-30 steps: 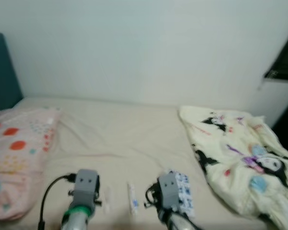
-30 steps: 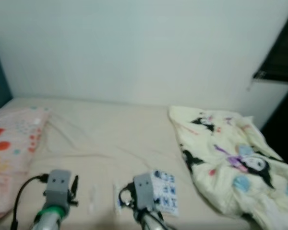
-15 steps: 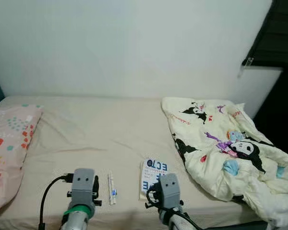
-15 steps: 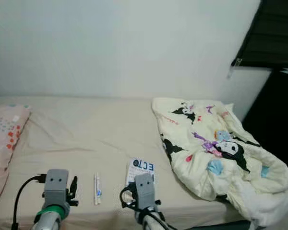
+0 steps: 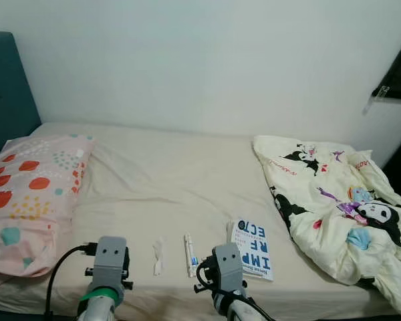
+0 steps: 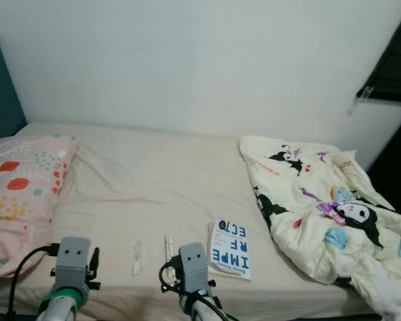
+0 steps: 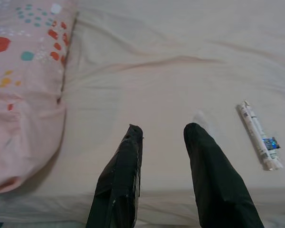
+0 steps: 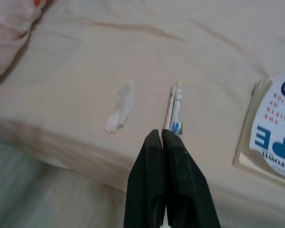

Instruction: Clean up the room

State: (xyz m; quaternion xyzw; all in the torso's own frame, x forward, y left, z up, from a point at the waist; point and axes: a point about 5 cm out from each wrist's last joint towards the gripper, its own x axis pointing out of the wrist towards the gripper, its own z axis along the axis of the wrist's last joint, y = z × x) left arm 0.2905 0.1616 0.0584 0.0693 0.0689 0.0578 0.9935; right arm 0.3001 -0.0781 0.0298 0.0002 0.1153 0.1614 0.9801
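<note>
the robot stands at the near edge of the bed (image 5: 167, 180), both arms raised in front of it, and nothing is in either tool yet; this looks like the approach step, before the first pick-up.

taking the book (image 5: 253, 248) as the landmark: it lies flat near the bed's front edge, blue letters up. just to its left lies a small white tube (image 5: 189, 254), pointing away from the edge, and further left of that a crumpled scrap of white paper (image 5: 158, 255), apart from the tube. well to the book's left sits the pink spotted pillow (image 5: 28, 194) by the dark headboard (image 5: 10, 90); to the book's right the cartoon-print blanket (image 5: 334, 214) lies bunched, its edge close to the book but seemingly not touching.

the right gripper (image 8: 162, 142) has its fingers pressed together and holds nothing; in its wrist view it points at the near end of the tube, left of the book. the left gripper (image 7: 161, 135) has its fingers apart and empty, aimed at bare sheet beyond the scrap, between pillow and tube.

next, i judge the right fingers must spread before they can close on the thin tube, coming down across its width. the scrap is light and flat, so the left gripper would need a low pinch against the sheet.
</note>
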